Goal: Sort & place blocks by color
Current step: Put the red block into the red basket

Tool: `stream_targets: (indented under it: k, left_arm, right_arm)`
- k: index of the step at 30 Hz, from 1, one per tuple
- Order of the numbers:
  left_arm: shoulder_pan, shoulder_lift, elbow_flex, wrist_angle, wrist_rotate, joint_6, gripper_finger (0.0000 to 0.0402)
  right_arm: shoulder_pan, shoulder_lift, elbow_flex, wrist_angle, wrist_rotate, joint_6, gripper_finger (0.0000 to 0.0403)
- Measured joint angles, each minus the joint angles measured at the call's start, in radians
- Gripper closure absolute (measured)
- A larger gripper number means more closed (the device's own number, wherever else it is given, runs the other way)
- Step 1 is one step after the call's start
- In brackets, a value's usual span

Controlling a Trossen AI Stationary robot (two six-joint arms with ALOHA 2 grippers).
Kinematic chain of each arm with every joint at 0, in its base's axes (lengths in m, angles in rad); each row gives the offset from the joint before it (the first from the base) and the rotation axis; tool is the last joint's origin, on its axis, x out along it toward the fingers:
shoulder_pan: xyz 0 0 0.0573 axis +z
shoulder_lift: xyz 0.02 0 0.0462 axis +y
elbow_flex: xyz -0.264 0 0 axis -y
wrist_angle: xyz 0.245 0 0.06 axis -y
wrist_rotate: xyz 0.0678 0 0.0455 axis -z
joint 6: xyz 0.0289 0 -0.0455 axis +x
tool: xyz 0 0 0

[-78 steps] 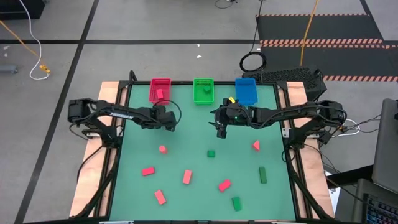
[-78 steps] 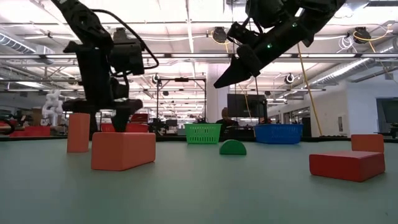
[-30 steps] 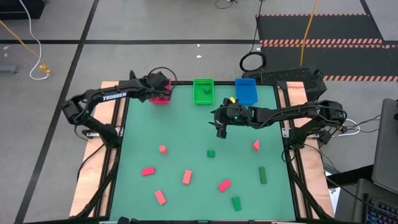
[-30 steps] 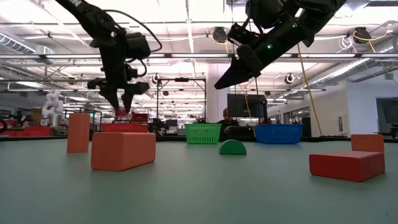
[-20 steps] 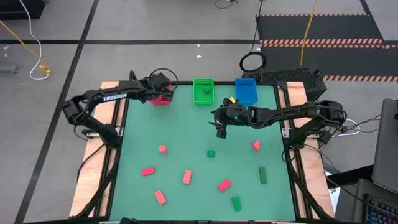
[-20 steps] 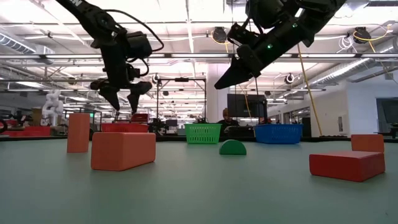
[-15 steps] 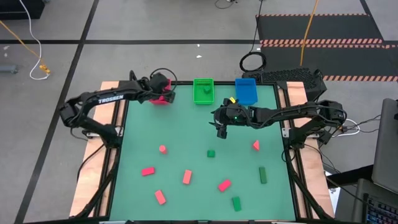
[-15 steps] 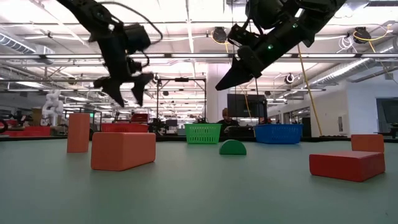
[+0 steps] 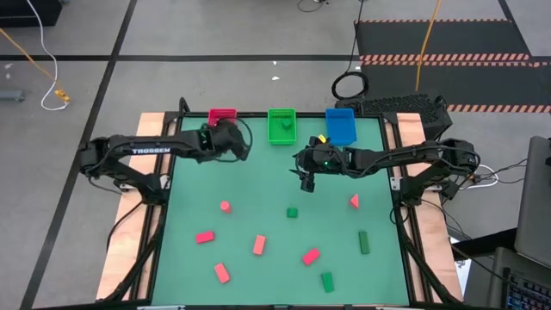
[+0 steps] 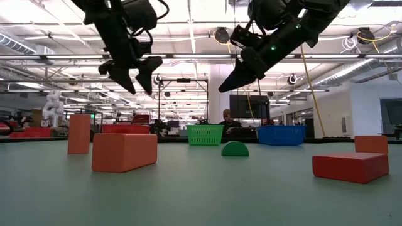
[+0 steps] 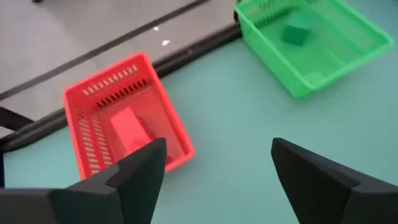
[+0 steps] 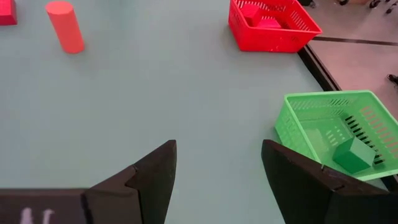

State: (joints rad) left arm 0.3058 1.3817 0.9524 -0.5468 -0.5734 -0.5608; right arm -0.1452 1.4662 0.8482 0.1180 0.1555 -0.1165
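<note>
My left gripper (image 9: 231, 138) hangs open and empty above the table, just on the near side of the red bin (image 9: 222, 114); its wrist view (image 11: 214, 149) shows a pink block (image 11: 127, 124) lying in that bin. My right gripper (image 9: 306, 176) hovers open and empty near the green bin (image 9: 281, 126), which holds a green cube (image 12: 351, 154). Loose on the table lie a red cylinder (image 9: 225, 206), several red bars such as one (image 9: 258, 245), a red wedge (image 9: 354, 201), a green half-round and two green bars (image 9: 363, 242).
A blue bin (image 9: 341, 126) stands at the far edge, right of the green one. In the low view a red bar (image 10: 124, 151) and another red block (image 10: 350, 167) lie close to the camera, and a green half-round (image 10: 235, 149) lies farther back. Wooden rails border the table.
My left gripper stood over the red bin with a small red piece between its fingertips. It opened and let go, then rose and drew back toward the near edge, off the bin. My right arm kept still.
</note>
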Motion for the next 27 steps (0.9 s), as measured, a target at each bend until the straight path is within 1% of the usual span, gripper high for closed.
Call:
stream_targets:
  k: [2,9,11,15,17,24,27]
  left_arm:
    - [0.026,0.007,0.001,-0.002,0.018,-0.001,0.0125]
    - [0.138,0.016,0.0,-0.02,0.191,0.008,0.0165]
    - [0.161,0.019,0.001,-0.025,0.22,0.009,0.0173]
    - [0.191,0.047,0.0,-0.073,0.236,0.003,0.0187]
    - [0.203,0.067,0.002,-0.064,0.235,0.002,0.0191]
    - [0.232,0.141,0.0,-0.071,0.24,0.017,0.0192]
    - [0.246,0.167,0.001,-0.049,0.24,0.029,0.0193]
  right_arm:
    - [0.0,0.0,0.0,-0.005,0.0,0.0,0.0172]
    - [0.0,0.0,0.0,-0.006,0.0,0.003,0.0172]
    - [0.0,0.0,0.0,-0.006,0.0,0.003,0.0172]
    - [0.0,0.0,0.0,-0.006,0.0,0.003,0.0172]
    - [0.0,0.0,0.0,-0.005,0.0,0.002,0.0172]
    - [0.0,0.0,0.0,-0.003,0.0,0.001,0.0172]
    - [0.0,0.0,0.0,-0.003,0.0,0.001,0.0172]
